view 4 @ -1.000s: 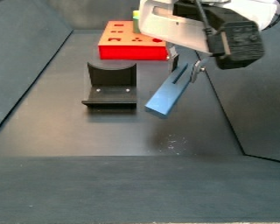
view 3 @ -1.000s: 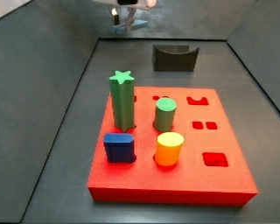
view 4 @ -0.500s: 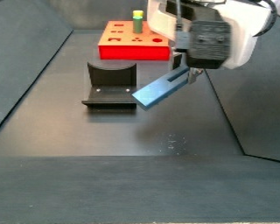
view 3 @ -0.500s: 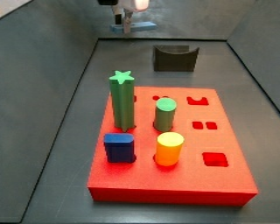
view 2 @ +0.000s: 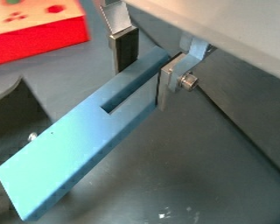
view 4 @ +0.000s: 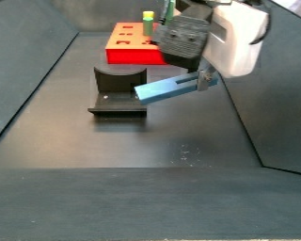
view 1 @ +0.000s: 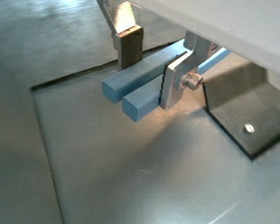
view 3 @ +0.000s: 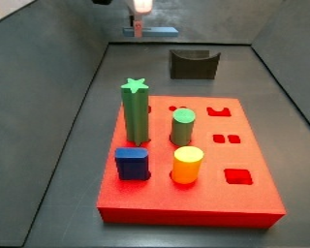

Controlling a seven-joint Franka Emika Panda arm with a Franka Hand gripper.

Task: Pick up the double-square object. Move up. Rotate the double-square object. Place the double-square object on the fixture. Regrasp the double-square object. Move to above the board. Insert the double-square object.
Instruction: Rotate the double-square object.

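The double-square object (view 4: 169, 88) is a long grey-blue bar held in the air, nearly level, with its free end toward the fixture (view 4: 118, 90). My gripper (view 4: 203, 77) is shut on the bar's other end. In both wrist views the silver fingers (view 1: 178, 77) (view 2: 122, 45) clamp the double-square object (view 1: 140, 83) (view 2: 78, 153) across its width. A slot shows in its face. Far back in a side view, the gripper (view 3: 140, 23) hangs above the floor, left of the fixture (view 3: 194, 64). The red board (view 3: 248, 199) lies in front.
On the board stand a green star post (view 3: 136, 111), a green cylinder (view 3: 184, 127), a dark-blue block (view 3: 132, 163) and a yellow-orange cylinder (view 3: 186, 166). Grey walls slope up round the floor. The board's corner (view 2: 31, 35) lies beyond the bar's tip.
The bar has swung sideways while staying in the gripper. The gripper has turned.
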